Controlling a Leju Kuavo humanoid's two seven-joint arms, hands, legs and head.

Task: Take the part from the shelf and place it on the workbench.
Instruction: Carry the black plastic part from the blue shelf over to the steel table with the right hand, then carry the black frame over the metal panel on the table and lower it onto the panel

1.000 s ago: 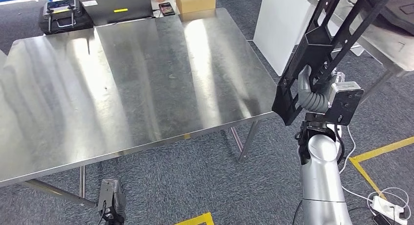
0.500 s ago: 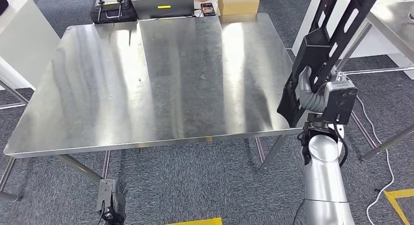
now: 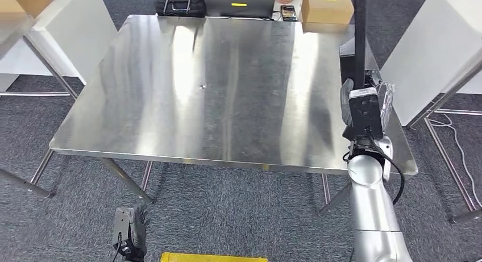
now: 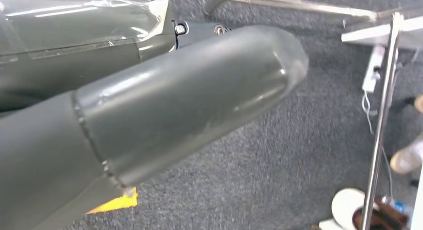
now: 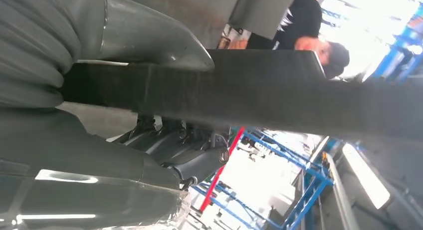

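Right hand (image 3: 353, 105) grasping black part (image 3: 358, 40), held upright over workbench (image 3: 227, 91) right edge. Left hand (image 4: 149, 120) apparently hanging, grip unclear. Best lowered slowly, inboard, flat before letting go.

Grey carpet (image 4: 279, 155) beneath metal legs (image 4: 381, 110)

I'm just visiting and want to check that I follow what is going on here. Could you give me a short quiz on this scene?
1. True or false: the black part already lies flat on the workbench.
2. Which hand holds the part? A) the left hand B) the right hand
3. Fill in: beside the phone, at the workbench's far edge, stands a cardboard ____.

Key:
1. False; it is held upright.
2. B
3. box
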